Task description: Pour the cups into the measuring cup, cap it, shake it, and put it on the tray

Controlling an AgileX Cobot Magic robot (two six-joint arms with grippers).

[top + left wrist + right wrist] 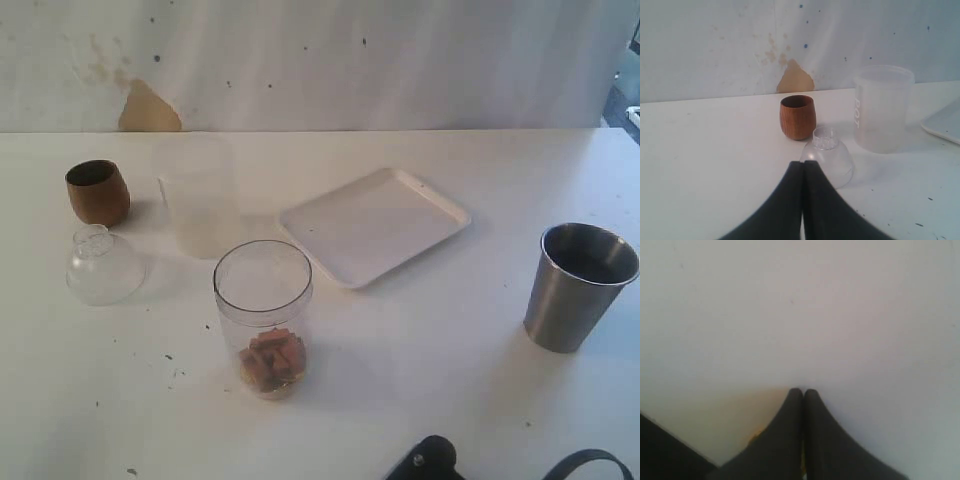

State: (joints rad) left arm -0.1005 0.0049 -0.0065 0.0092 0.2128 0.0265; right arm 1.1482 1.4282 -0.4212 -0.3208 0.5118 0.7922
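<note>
The clear measuring cup (263, 315) stands upright at the table's centre front with orange-brown pieces in its bottom. The brown wooden cup (98, 192) (797, 116) stands upright at the far left. At the right stands the steel tumbler (579, 286). The white tray (375, 222) lies behind the measuring cup. My left gripper (803, 164) is shut and empty, well in front of the clear dome lid (828, 157) (103, 265). Over bare table, my right gripper (803, 391) is shut with nothing in it. Neither gripper's fingers show in the exterior view.
A frosted whitish cup (200, 200) (883, 107) stands between the wooden cup and the tray. Dark arm parts (430, 462) poke in at the exterior view's bottom edge. A stained wall (320, 60) backs the table.
</note>
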